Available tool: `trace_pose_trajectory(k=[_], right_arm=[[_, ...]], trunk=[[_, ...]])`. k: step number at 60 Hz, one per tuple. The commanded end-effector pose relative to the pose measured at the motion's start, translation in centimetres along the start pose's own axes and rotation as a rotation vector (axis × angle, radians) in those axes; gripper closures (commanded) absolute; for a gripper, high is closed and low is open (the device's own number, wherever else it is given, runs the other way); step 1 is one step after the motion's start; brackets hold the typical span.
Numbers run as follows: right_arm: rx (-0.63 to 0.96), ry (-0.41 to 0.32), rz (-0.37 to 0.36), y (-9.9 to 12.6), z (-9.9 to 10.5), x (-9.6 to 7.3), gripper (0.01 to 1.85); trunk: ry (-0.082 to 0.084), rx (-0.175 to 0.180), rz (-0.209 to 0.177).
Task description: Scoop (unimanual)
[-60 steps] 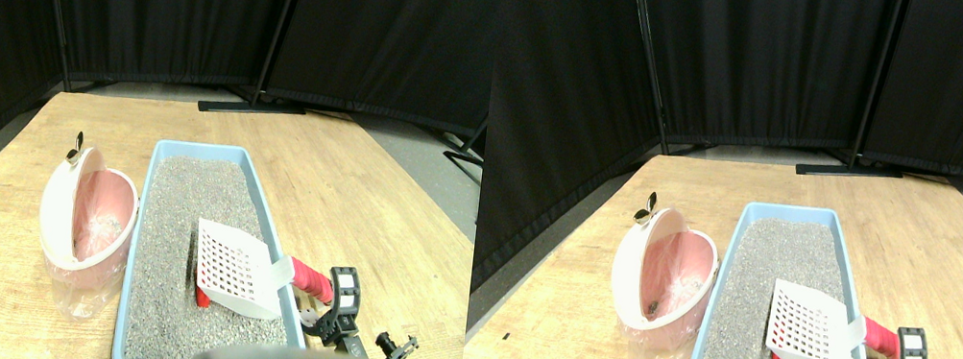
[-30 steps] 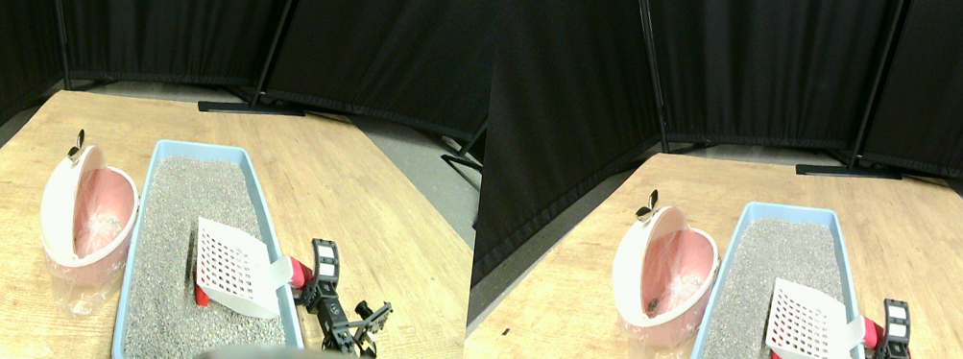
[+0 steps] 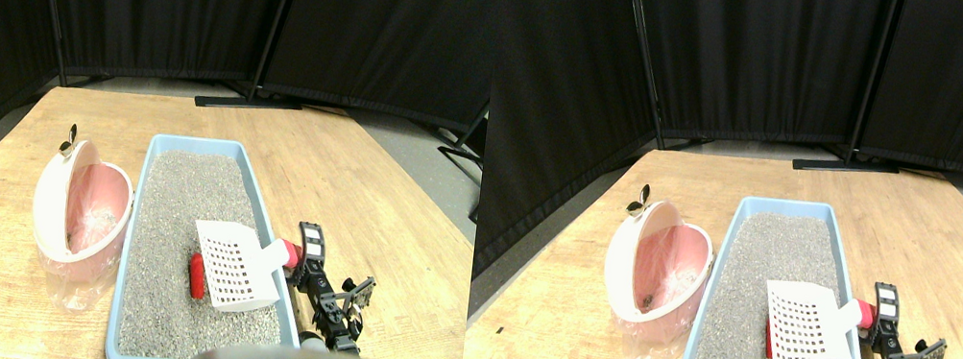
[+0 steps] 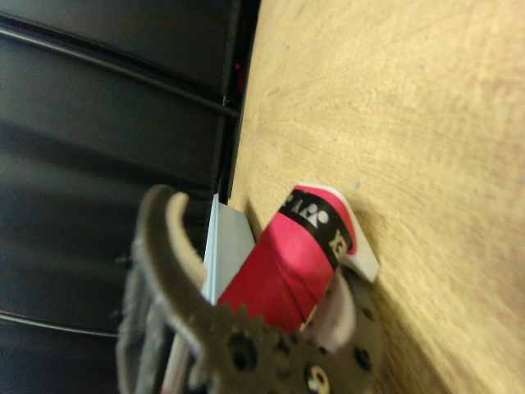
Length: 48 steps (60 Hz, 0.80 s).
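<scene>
R gripper now right at the red-wrapped handle of the white slotted scoop. 1 s ago it sat well back along the handle w/ most of the red wrap showing ahead of it; half a sec ago it was closer; now only a short stub of red shows between the jaws and the scoop's neck. So arm has slid fwd along the handle toward the tray. Whole view also shifted a bit, so part of that is camera motion.

Wrist view: handle runs straight out ahead of the jaws, one curved dark jaw frame arcing beside it, the other side under it. Looks cradled, but whether the jaws are actually clamped on it — can't tell from either view.

Scoop blade lies on grey litter in the blue litter tray, ahead of the jaws, just over the tray's right wall. Small red object in the litter touching blade's left edge, more exposed than before, so blade seems to have turned or moved slightly. Pink lidded bin stands left of the tray on the table, lid up.

Judgement: grasp stage, about done or just closing; scooping itself not begun. Next likely needs a firm grip, then push blade under the red object.
</scene>
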Motion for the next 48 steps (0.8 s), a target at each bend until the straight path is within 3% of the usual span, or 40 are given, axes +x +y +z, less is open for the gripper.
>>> trace_pose_trajectory(k=[1,2,6,32,48], right_arm=[[-0.002,-0.083,0.037,0.7,1.0,0.5,1.59],[-0.002,-0.085,0.04,0.6,1.0,0.5,1.81],[-0.005,-0.114,0.073,0.5,1.0,0.4,1.81],[-0.036,-0.186,0.121,0.6,1.7,-0.8,1.81],[-0.179,-0.297,0.164,1.8,5.4,-2.6,1.81]], trunk=[[0.021,-0.026,0.023],[0.026,-0.027,0.024],[0.027,-0.027,0.024],[0.024,-0.037,0.028],[0.027,-0.052,0.032]])
